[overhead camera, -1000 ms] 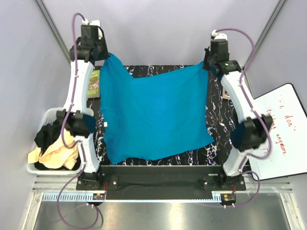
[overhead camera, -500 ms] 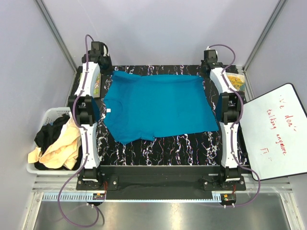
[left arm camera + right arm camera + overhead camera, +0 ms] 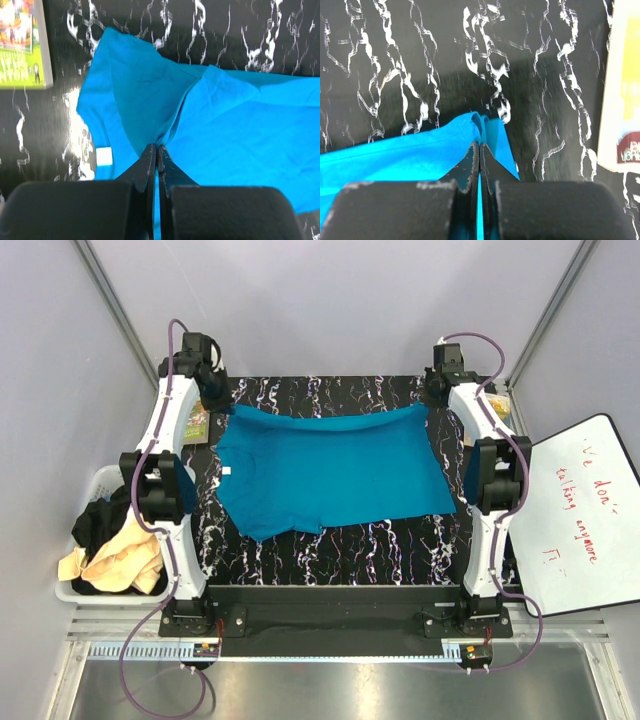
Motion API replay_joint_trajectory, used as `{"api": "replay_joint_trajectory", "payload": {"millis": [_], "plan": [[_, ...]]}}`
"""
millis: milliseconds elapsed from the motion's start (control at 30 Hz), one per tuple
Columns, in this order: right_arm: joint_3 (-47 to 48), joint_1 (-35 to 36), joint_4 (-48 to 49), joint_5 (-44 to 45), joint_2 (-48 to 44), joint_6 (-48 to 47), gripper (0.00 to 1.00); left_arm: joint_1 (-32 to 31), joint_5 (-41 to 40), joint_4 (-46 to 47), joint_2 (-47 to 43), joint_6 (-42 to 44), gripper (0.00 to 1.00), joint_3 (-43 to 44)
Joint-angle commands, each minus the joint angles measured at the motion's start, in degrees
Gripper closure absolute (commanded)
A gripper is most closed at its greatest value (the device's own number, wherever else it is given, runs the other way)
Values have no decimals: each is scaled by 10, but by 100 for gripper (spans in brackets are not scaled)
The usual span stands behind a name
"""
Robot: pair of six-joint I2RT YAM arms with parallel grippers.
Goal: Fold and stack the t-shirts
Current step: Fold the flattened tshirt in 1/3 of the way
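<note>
Teal blue cotton, the t-shirt (image 3: 330, 475) lies spread across the black marbled table (image 3: 350, 562), mostly flat with soft wrinkles. A small white label (image 3: 227, 472) shows near its left edge. Its far edge sags in a shallow curve between two raised corners.

The left pincer (image 3: 154, 149) is clenched on the far-left corner. Its two dark fingers meet with a ridge of teal cloth nipped between the tips, and folds fan away from that spot. The right pincer (image 3: 479, 146) is likewise clamped on the far-right corner, where a narrow peak of cloth rises into the closed tips.

A book (image 3: 22, 42) lies just beside the left corner, and another book (image 3: 497, 407) sits near the right arm. To the left of the table, a white basket (image 3: 100, 480) holds a black shirt (image 3: 95, 522) and cream shirts (image 3: 125, 555).
</note>
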Motion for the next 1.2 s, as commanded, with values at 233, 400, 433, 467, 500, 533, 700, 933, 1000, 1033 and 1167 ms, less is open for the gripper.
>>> {"api": "replay_joint_trajectory", "payload": {"millis": [233, 400, 433, 467, 500, 533, 700, 933, 1000, 1033, 1167], "plan": [[-176, 2, 1, -38, -86, 28, 100, -29, -26, -87, -76, -24, 96, -155], [-206, 3, -10, -59, -72, 33, 100, -36, -69, -107, -107, -48, 100, -213], [-208, 2, -11, -60, -70, 35, 100, -37, -66, -104, -112, -52, 100, -223], [-209, 3, -11, -61, -67, 35, 100, -43, -63, -102, -117, -52, 100, -233], [-210, 3, -12, -75, -56, 36, 100, -46, -67, -102, -121, -51, 100, -245], [-209, 3, -13, -79, -52, 38, 100, -50, -70, -100, -124, -52, 100, -252], [-214, 3, -20, -75, -29, 44, 100, -67, -88, -96, -141, -52, 100, -270], [-203, 3, -45, -34, -3, 54, 68, -79, -99, -100, -166, -43, 100, -285], [-201, 3, -47, -25, -3, 56, 68, -80, -103, -101, -174, -42, 100, -290], [-201, 3, -47, -22, -7, 58, 74, -80, -106, -101, -177, -41, 100, -291], [-194, 2, -39, 6, -26, 66, 100, -82, -125, -109, -192, -36, 100, -296]]}}
